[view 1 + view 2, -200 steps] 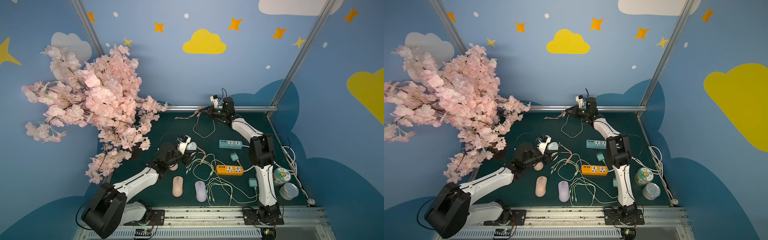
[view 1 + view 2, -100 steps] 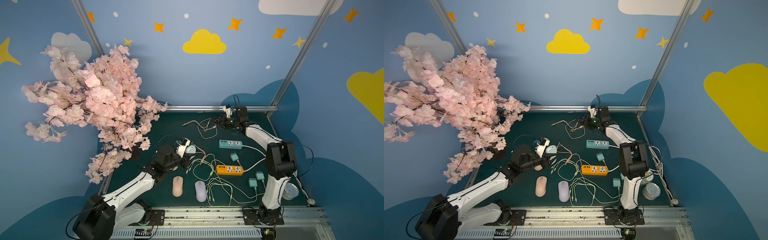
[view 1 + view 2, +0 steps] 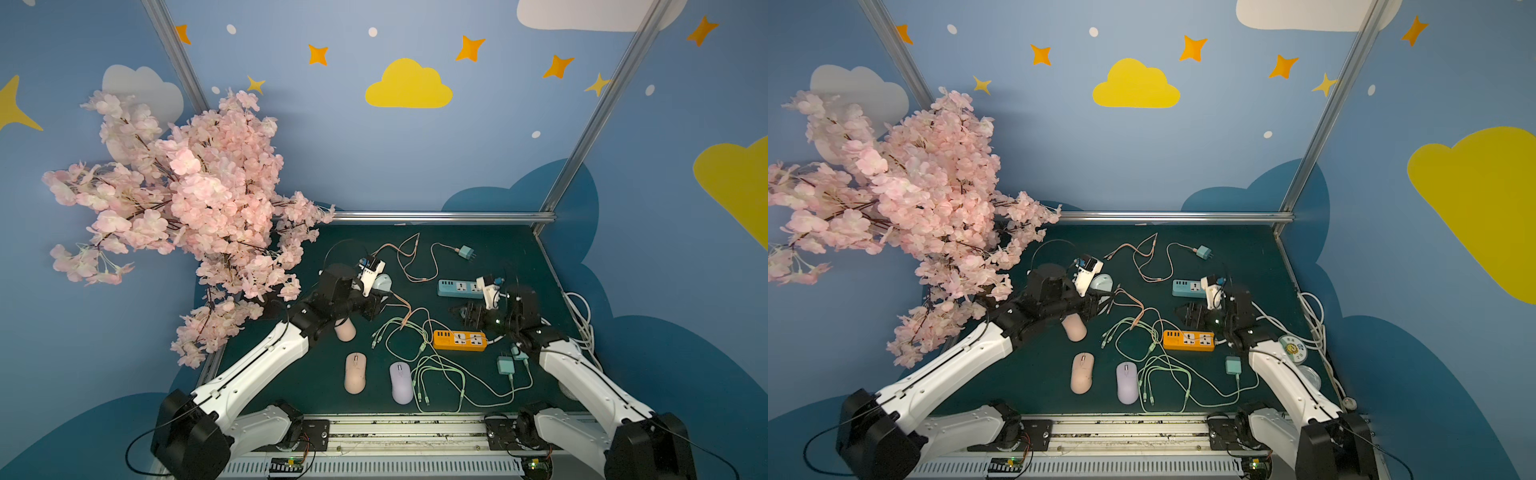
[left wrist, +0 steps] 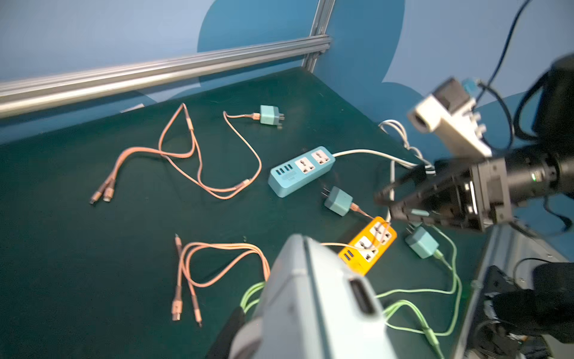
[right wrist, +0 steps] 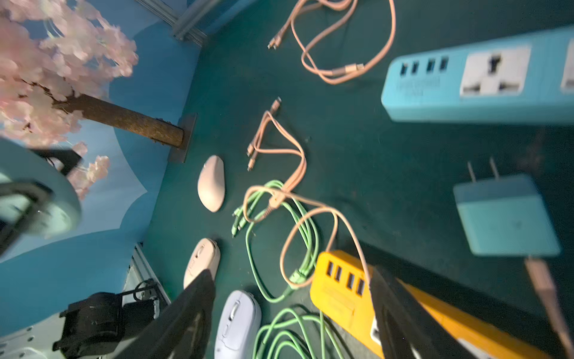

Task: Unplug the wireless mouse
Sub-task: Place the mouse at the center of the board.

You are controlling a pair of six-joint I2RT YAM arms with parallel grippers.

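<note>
**Pale blue mouse pinched in the left claw**

The wireless mouse (image 3: 381,283), pale blue, is left of the tabletop's middle, pinched in the left claw (image 3: 378,297). In the left wrist view it fills the near foreground. A pink cable (image 3: 402,305) lies just beside it and tangles further on with green cables (image 3: 419,361). Toward the front lie a pink mouse (image 3: 355,372) and a lilac mouse (image 3: 401,382).

The right claw (image 3: 463,313) hovers with its jaws spread wide and nothing between them, between the blue power strip (image 3: 459,287) and the orange power strip (image 3: 459,340).

The tabletop (image 3: 498,257) is dark green. The walls are blue with yellow clouds, and a pink blossom tree (image 3: 187,199) overhangs the left side.
</note>
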